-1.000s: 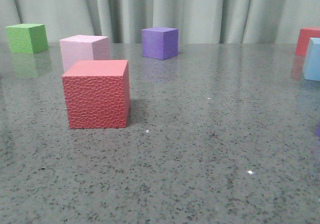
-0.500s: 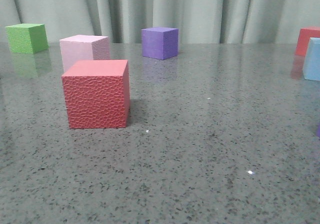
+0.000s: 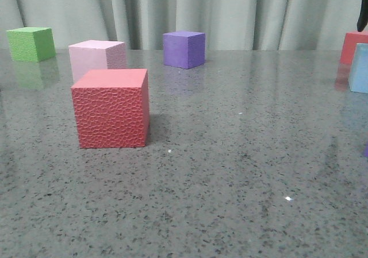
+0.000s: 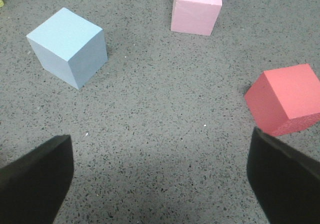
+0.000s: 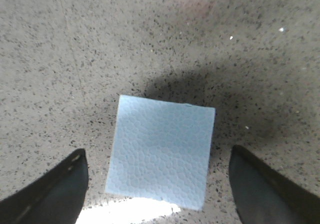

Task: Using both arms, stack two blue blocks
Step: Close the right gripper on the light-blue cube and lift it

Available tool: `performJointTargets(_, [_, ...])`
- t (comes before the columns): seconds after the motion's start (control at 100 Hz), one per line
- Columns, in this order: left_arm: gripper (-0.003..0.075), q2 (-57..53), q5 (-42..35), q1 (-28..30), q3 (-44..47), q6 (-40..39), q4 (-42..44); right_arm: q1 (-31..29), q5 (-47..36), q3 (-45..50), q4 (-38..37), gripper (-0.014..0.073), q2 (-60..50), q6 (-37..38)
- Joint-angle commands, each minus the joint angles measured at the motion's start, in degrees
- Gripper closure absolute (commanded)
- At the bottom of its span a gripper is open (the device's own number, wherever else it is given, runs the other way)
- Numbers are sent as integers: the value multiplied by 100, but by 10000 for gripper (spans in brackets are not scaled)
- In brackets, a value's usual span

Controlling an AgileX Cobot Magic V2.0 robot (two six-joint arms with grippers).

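Note:
One blue block [image 4: 67, 47] stands on the table in the left wrist view, ahead of and to one side of my left gripper [image 4: 160, 179]. That gripper is open and empty, over bare table. The second blue block [image 5: 162, 134] lies below my right gripper [image 5: 159, 154], between its open jaws with a gap on each side. In the front view this block [image 3: 360, 68] is cut by the right edge. A black part of the right arm [image 3: 362, 11] shows above it.
On the speckled grey table [image 3: 230, 172] a red cube [image 3: 111, 108] stands front left, with a pale pink cube [image 3: 96, 57], a green cube [image 3: 30, 43] and a purple cube [image 3: 184, 49] behind it. Another red cube [image 3: 353, 45] stands behind the right blue block.
A black part of the right arm has come into the front view at the top right edge. The cubes have not moved.

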Motion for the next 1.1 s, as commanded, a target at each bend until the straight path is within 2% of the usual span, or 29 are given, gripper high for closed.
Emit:
performJointTargets(0.0, [48,29,-314,-41,-204,-16,-70,-35,-316,-216,35,15,-120,6])
performJointTargets(0.71, [48,29,-314,-41,-204,-16,-70,-35,-381,-216,52,18,466,6])
performJointTargets(0.8, [48,29,-314,-41,-204,-16,-70,-35,-336,-216,52,80,466,6])
performJointTargets(0.96, [48,29,-314,-41,-204,-16,-70,-35,-311,-216,52,300,466,6])
performJointTargets(1.09, [48,29,-314,-41,-204,-16,-70,-35,-260,-216,53,316,461,6])
